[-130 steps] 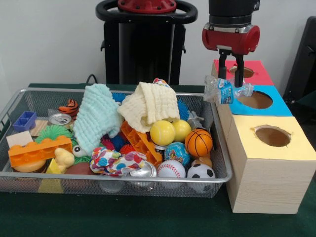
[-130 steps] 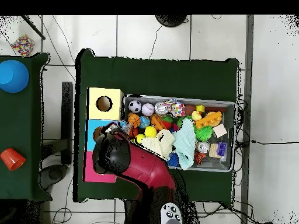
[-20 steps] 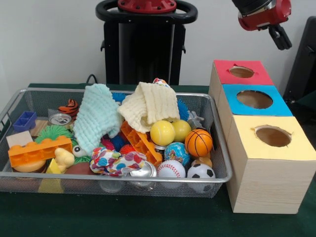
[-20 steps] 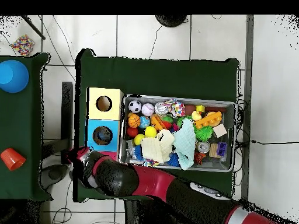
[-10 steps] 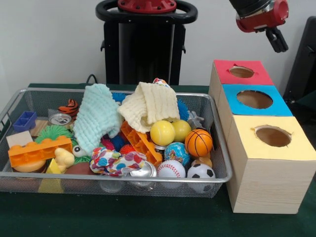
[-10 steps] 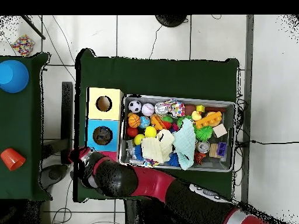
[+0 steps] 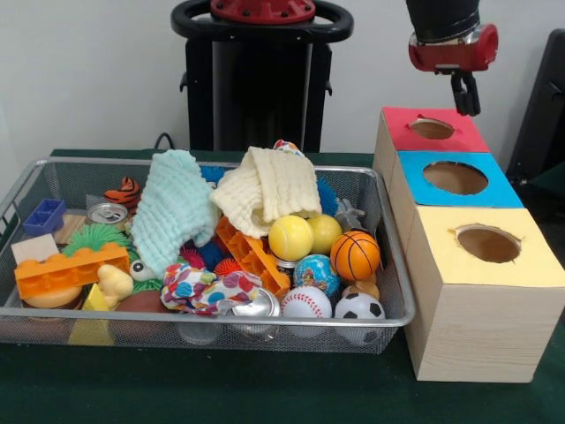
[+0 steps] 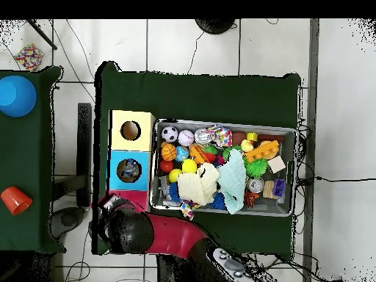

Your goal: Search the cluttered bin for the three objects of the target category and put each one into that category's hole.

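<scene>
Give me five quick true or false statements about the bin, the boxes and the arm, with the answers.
1. The gripper hangs above the red-topped box. True.
2. The bin is empty. False; it is full of toys and cloths.
3. The yellow-topped box stands nearest the front camera. True.
4. The basketball lies inside the blue-topped box. False; it lies in the bin.
5. The gripper holds a cloth. False; nothing hangs from it.

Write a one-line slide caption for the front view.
Gripper hovers above the red box beside the cluttered bin.
</scene>
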Controlling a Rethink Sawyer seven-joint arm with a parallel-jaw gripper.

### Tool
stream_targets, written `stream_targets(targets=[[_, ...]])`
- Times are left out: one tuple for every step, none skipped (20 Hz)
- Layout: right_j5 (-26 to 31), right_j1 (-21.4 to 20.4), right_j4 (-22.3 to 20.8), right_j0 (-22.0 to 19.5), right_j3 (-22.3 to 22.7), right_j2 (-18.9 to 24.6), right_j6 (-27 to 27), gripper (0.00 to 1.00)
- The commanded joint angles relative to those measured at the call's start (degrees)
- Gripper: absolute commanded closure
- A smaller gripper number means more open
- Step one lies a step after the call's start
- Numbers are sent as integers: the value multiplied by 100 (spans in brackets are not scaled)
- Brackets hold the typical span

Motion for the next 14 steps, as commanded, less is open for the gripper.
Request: stream_targets(targets=[[1189,-105,-1134,1522,-2003,-3452,-341,100],[1223,-79,-1328,1596,-2114,-3579,-257,100],[1223,-49,-1460,1621,-2167,-3634,-219,100],[1249,-39,-1599,1620,-2219,-3659,-169,100],[1279,-44,-1718,1580,-2246,-3619,-135,100],[1315,-47,-1808,1559,-2272,-3605,-111,100],[1333,-58,-1891,1535,-2286,-3571,-58,100],[1364,-52,-1980,1566,-2331,-3602,-19,100],[1359,-50,-2055,1608,-2359,-3653,49,100],[1350,-34,-2149,1677,-2414,-3737,129,100],[1365,-30,-2214,1722,-2440,-3791,181,100],[1347,-21,-2272,1765,-2467,-3846,226,100],[1335,-17,-2312,1784,-2476,-3877,249,100],[1323,-13,-2352,1802,-2486,-3909,273,100]])
